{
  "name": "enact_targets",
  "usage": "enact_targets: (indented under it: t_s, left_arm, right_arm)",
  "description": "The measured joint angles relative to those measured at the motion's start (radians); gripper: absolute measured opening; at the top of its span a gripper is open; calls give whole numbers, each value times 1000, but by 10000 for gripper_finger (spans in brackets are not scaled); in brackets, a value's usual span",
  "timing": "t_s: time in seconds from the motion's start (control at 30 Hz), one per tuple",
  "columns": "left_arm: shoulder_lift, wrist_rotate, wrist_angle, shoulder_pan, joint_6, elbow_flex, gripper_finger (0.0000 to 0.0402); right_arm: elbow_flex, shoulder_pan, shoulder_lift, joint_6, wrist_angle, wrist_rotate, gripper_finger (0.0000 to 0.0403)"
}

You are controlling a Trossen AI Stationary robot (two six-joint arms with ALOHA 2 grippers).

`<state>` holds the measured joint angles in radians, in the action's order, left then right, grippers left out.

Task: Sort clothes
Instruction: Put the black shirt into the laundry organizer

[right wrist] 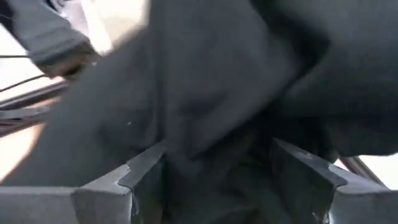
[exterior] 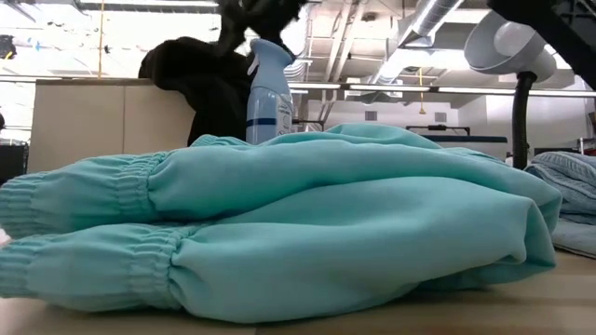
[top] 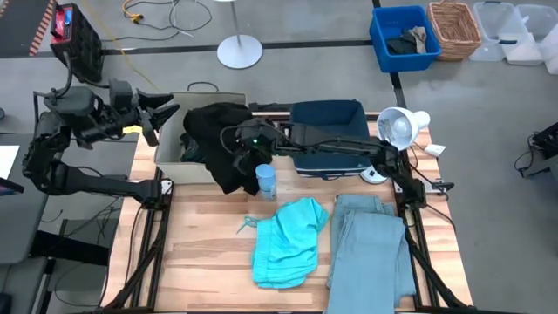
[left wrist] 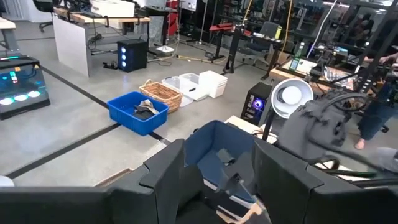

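Both arms are dark, boxy-jointed and matte. The left gripper (top: pixel 164 113) ends in two black angular fingers (left wrist: pixel 165 171). The right arm (top: pixel 336 144) carries a small green light near its wrist, over the black garment.

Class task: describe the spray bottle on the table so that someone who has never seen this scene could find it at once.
Start at the wooden table and find the beige fabric box at its back edge, draped with a black garment. Right beside that garment stands the spray bottle: the only upright, hard, pale-blue thing among limp clothes.
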<state>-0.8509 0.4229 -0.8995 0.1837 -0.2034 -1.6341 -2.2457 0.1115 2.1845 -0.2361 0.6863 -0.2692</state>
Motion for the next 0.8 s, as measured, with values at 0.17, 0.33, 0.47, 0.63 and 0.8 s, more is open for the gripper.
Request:
enact_targets:
  t_s: [0.17, 0.33, 0.47, 0.63, 0.8]
  left_arm:
    - [1, 5, 1, 0, -8, 0, 180]
    - [0, 7, 1, 0, -8, 0, 180]
    - [0, 32, 0, 0, -3, 0, 180]
    - [0, 39, 0, 0, -12, 0, 180]
    - [0, 39, 0, 0, -12, 0, 180]
  right_arm:
    - [69, 23, -6, -26, -105, 4, 280]
    - [128, 45, -5, -21, -166, 17, 244]
    - [138, 55, 9, -25, -165, 57, 169]
    - [138, 54, 23, -25, -205, 61, 49]
    - [115, 41, 22, -21, -231, 66, 15]
